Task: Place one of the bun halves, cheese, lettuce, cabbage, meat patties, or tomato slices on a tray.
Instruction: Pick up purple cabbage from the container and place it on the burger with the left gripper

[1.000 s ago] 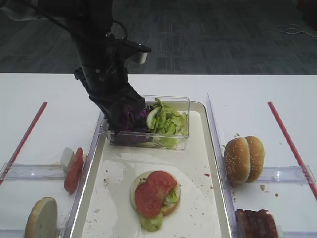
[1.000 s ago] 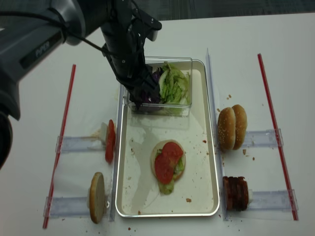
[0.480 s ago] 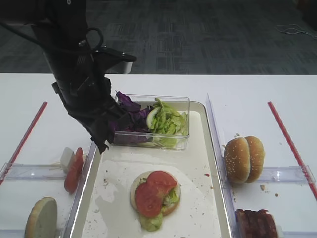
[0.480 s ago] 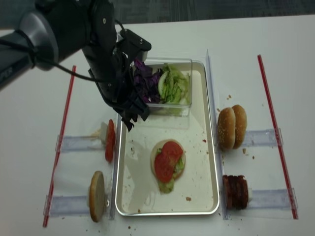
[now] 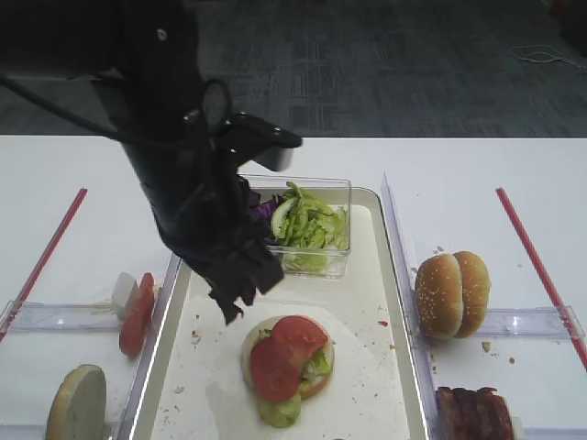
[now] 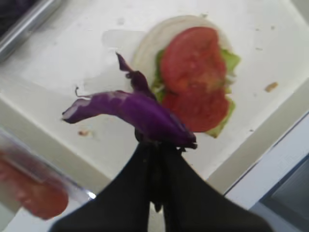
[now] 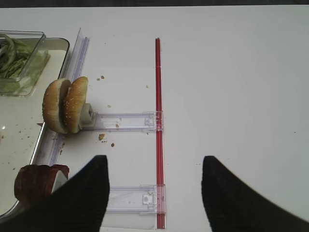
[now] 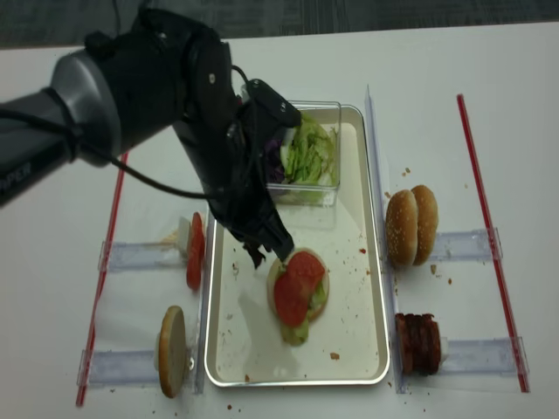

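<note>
Carrying a curled dark purple cabbage leaf (image 6: 140,113), the left gripper (image 6: 153,145) has its jaws pinched tight on it just beside the stacked bun, lettuce and red tomato slice (image 6: 193,77) on the cream-white rectangular tray (image 5: 367,367); next, I'd guess, centre over the tomato and release

My left pincer (image 6: 153,145) pinches a curled purple cabbage (image 6: 133,112) leaf above the cream tray (image 8: 349,288), just beside the flat bun half (image 8: 297,286) topped with green lettuce (image 8: 297,332) and red tomato slices (image 8: 295,288).
</note>
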Controlling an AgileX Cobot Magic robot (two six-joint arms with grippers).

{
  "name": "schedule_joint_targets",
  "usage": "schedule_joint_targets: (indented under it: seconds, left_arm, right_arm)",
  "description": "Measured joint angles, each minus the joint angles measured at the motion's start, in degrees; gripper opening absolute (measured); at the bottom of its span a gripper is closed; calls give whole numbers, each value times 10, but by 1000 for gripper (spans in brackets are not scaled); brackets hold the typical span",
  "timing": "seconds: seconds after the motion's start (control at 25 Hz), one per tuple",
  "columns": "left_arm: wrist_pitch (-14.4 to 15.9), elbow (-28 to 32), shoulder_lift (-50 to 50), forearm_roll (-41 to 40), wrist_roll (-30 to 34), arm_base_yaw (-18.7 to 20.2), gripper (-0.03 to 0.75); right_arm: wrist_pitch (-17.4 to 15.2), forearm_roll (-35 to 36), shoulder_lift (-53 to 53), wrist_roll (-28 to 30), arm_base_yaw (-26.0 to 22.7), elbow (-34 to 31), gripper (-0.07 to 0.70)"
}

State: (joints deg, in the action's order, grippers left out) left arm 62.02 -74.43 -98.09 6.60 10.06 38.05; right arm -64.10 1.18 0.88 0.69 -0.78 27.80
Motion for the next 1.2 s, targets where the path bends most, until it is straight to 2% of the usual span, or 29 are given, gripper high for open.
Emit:
schedule_joint_targets:
  seconds: [0.16,0.28,0.6,1.2]
  left_arm:
    - [-24,0,0,5,0,62,43]
    - [-36,0,-2,8,-6,82,43]
    - [-68,0,-37,8,-7,83,43]
    - [-76,0,-92,-17,-25,83,43]
  right_arm:
    - [0,0,0,0,0,0,464]
    - [0,0,0,0,0,0,464]
    - [0,0,0,0,0,0,464]
    - [0,0,0,0,0,0,464]
